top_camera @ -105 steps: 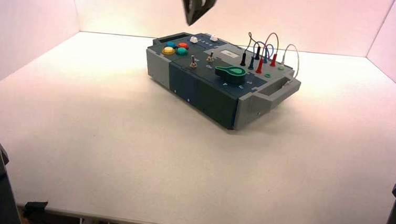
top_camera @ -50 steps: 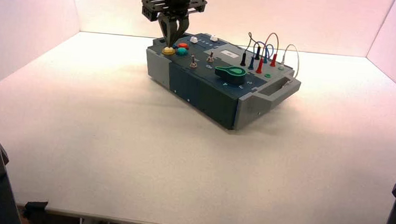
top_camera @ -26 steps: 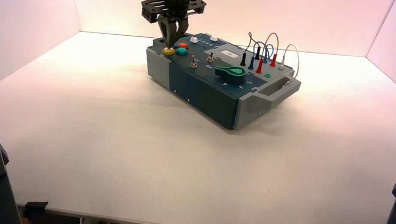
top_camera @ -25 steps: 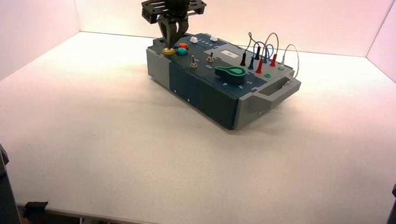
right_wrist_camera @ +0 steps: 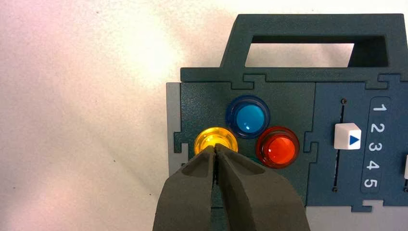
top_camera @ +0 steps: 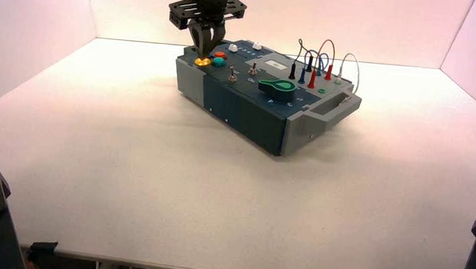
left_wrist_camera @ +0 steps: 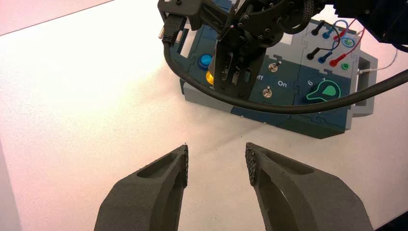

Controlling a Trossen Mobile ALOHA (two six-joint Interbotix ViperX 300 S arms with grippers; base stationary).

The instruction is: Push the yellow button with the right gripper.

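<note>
Lowered since the earliest picture: the right gripper (top_camera: 204,48), which now shows the whole yellow button (top_camera: 202,62) glowing beneath its tip.

Box (top_camera: 250,107): grey-blue, turned at an angle on the white table (top_camera: 126,164); all places below are given relative to it.

Left gripper (left_wrist_camera: 216,161): off the box, over bare table on the button side, fingers spread apart, holding nothing.

Right gripper: above the box's button corner, fingers (right_wrist_camera: 192,187) pressed together to a point, gripping nothing; tip at the yellow button's (right_wrist_camera: 215,139) edge, contact not discernible.

Slider (right_wrist_camera: 347,136): white, beside the buttons, arrow between 2 and 3.

Yellow button: outermost of the cluster at the box's handle end, lit; blue button (right_wrist_camera: 248,117) and red button (right_wrist_camera: 277,147) adjacent.
</note>
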